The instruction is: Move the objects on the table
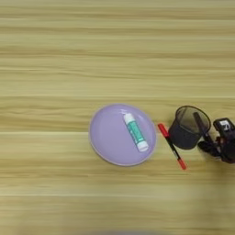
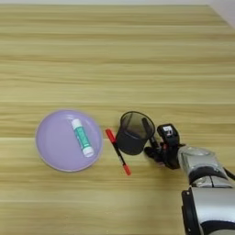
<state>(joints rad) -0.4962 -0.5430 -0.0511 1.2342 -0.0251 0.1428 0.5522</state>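
Observation:
A short white glue stick (image 1: 136, 132) with a teal-green label lies on a lilac plate (image 1: 106, 137), right of its middle. A slim black marker pen (image 1: 172, 146) with red ends lies flat on the table (image 1: 55, 69), between the plate and a black mesh cup (image 1: 183, 134). My right gripper (image 2: 154, 148) is low at the cup's right side, close against it. A slim black bar (image 2: 148, 128) runs from the gripper across the cup's right rim. I cannot tell if that bar is part of the gripper or something it holds.
The silver forearm (image 2: 202, 174) comes in from the bottom right corner. Bare wood stretches behind, to the left of and in front of the plate. The table's far edge (image 2: 114, 3) shows at the top.

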